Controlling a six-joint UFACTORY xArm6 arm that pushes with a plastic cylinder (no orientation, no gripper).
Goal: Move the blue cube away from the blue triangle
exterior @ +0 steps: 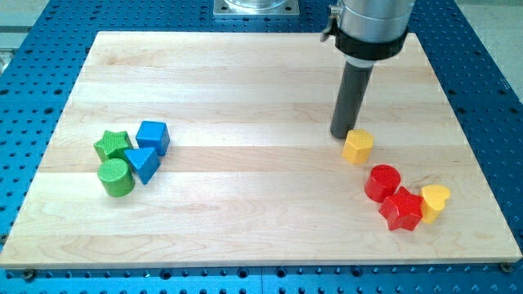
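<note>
Two clusters of blocks sit on the pale wooden tabletop (245,82) in our one camera view, and we are moving near the wrong one. Our tool is a plain dark rod with nothing to spread or close, and it carries nothing. Its lower end, my tip (341,135), is at the wood just to the upper left of the yellow faceted plastic block (358,146), close enough that we cannot tell touching from a hair apart. Below that, toward the view's right bottom, the red cylinder (382,181), the red star-like block (401,209) and the yellow heart-shaped block (435,200) huddle together.

Over on the view's left is our business. The blue plastic cube (153,136) stands at the top right of its group, with the blue triangle block (144,163) just below it, apparently touching. The green star block (112,145) is just left of the cube, and the green cylinder (116,177) sits at the bottom.

So the push has not begun. We judge the clean play is to cross the open wood well clear of the yellow block and come in at the narrow seam between cube and triangle. From there we drive the cube toward the view's top or upper right. Strike near the middle of its face, or it will likely spin into the green star.
</note>
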